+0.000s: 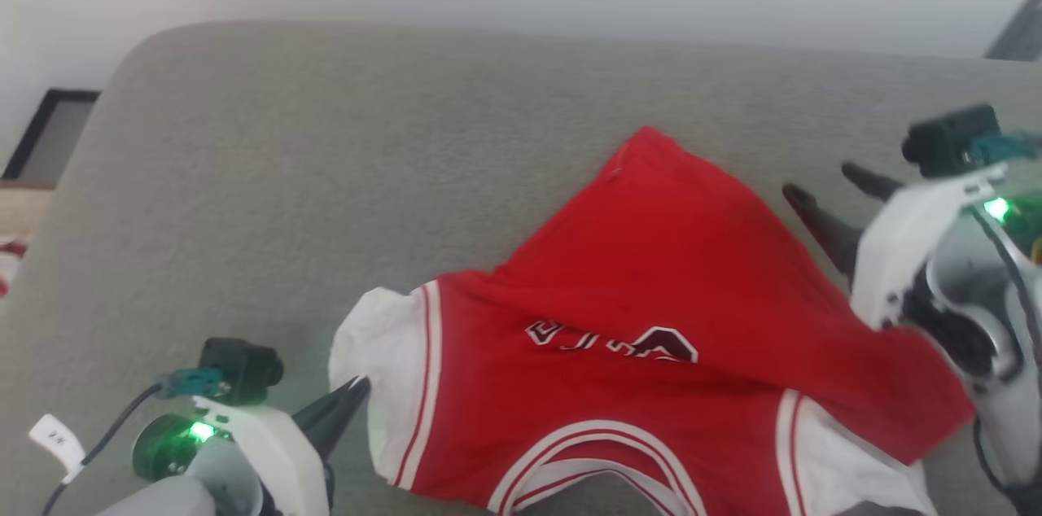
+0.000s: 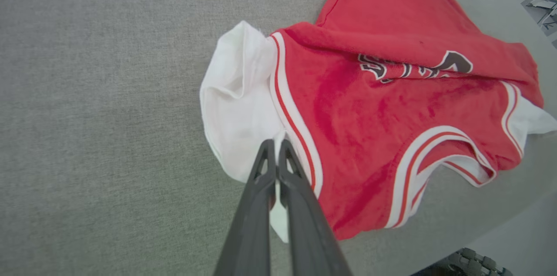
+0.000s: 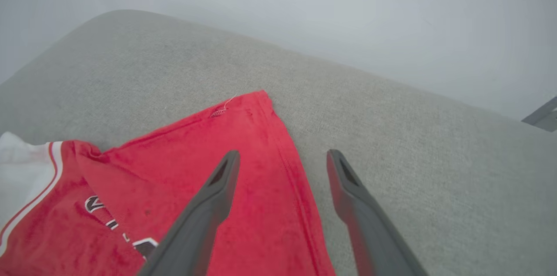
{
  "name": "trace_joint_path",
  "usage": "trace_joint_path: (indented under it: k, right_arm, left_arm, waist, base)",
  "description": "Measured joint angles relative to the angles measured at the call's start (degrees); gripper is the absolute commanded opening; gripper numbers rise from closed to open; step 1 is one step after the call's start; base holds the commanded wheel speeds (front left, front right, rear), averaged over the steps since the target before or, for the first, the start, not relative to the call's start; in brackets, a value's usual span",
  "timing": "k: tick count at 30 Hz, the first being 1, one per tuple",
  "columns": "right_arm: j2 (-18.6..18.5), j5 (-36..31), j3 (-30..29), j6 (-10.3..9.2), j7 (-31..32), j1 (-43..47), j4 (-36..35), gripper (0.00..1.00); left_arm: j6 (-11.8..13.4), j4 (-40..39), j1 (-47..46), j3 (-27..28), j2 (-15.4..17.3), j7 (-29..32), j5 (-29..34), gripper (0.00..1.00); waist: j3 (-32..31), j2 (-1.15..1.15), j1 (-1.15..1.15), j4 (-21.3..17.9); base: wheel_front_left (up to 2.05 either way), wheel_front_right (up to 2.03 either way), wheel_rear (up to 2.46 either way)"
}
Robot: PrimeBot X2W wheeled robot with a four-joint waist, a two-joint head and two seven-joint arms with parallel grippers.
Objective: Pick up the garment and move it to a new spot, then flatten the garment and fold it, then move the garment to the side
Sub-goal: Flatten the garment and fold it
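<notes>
The garment (image 1: pixel 651 272), a red T-shirt with white sleeves and striped trim, lies rumpled on a grey cushioned surface, its collar toward me and its hem folded back over the chest lettering. My left gripper (image 1: pixel 358 386) is at the lower left, with its jaws shut on the edge of the white sleeve (image 2: pixel 239 110). In the left wrist view the left gripper (image 2: pixel 275 143) has its tips together on that sleeve of the garment (image 2: pixel 370 106). My right gripper (image 1: pixel 818 184) hovers open just right of the hem corner. In the right wrist view the right gripper (image 3: pixel 283 154) straddles the garment (image 3: pixel 261 158) edge, holding nothing.
The grey cushion (image 1: pixel 285 174) reaches far to the left and back, ending in a rounded corner before a pale wall. A dark frame (image 1: pixel 49 133) stands off its left side. A black treaded part (image 2: pixel 470 263) shows below the cushion's near edge.
</notes>
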Motion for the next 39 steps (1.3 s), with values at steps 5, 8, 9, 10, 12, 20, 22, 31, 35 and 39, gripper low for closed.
trace_joint_path:
  k: [5, 8, 9, 10, 12, 20, 22, 31, 35, 39]
  right_arm:
    - [0.73, -0.14, 4.41, 0.00, -2.86, -9.17, 11.10, 1.00]
    - [0.86, 0.42, 7.56, 0.00, -3.39, -14.47, 18.64, 1.00]
    - [0.96, 0.78, 8.27, 0.00, -3.35, -16.19, 21.47, 1.00]
    - [1.07, 1.25, 9.07, 0.00, -3.35, -17.71, 23.92, 1.00]
    - [1.11, 1.55, 10.11, 0.00, -3.39, -19.17, 26.19, 1.00]
    - [0.65, 4.36, 19.86, 0.02, 0.40, -29.16, 43.73, 1.00]
    - [0.43, 5.26, 21.38, 0.02, 1.81, -30.80, 46.10, 1.00]
    - [-0.26, 10.07, 29.00, -0.19, 12.55, -35.22, 48.99, 0.00]
    - [-0.53, 10.94, 31.42, 0.05, 11.28, -35.60, 48.23, 0.00]
    - [-0.89, 12.62, 32.95, 0.05, 8.14, -35.89, 46.81, 0.00]
  left_arm:
    - [-1.02, 0.71, -2.41, -0.53, -2.11, 0.81, 1.22, 0.00]
    - [-1.85, 1.41, -3.83, -0.94, -3.54, 1.11, 1.97, 0.00]
    - [-2.13, 1.67, -4.32, -1.12, -4.06, 1.16, 2.12, 0.00]
    - [-2.40, 1.97, -4.78, -1.22, -4.64, 1.19, 2.36, 0.00]
    - [-2.79, 2.34, -5.38, -1.33, -5.32, 1.40, 2.47, 0.00]
    - [-5.54, 5.88, -9.21, -2.22, -10.13, 1.53, 4.11, 0.00]
    - [-6.20, 6.79, -9.75, -2.34, -11.04, 1.52, 4.20, 0.00]
    - [-7.66, 10.33, -10.33, -2.23, -12.17, 0.64, 4.24, 0.00]
    - [-7.82, 11.13, -10.64, -1.99, -11.88, 0.69, 3.97, 0.00]
    - [-8.38, 10.88, -12.11, -1.16, -10.18, 1.71, 3.50, 0.00]
  waist:
    - [1.53, 0.00, 0.00, 3.30]
    - [2.86, 0.00, 0.00, 5.41]
    - [3.37, 0.00, 0.00, 6.11]
    - [3.88, 0.00, 0.00, 6.79]
    - [4.38, 0.00, 0.00, 7.47]
    - [9.20, 0.00, 0.00, 12.68]
    - [10.13, 0.00, 0.00, 13.51]
    - [11.44, 0.00, 0.00, 14.40]
    - [11.12, 0.00, 0.00, 13.33]
    - [10.17, 0.00, 0.00, 11.64]
  base:
    - [0.00, 0.00, 0.00]
    - [0.00, 0.00, 0.00]
    - [0.00, 0.00, 0.00]
    - [0.00, 0.00, 0.00]
    - [0.00, 0.00, 0.00]
    - [0.00, 0.00, 0.00]
    - [0.00, 0.00, 0.00]
    - [0.00, 0.00, 0.00]
    - [0.00, 0.00, 0.00]
    - [0.00, 0.00, 0.00]
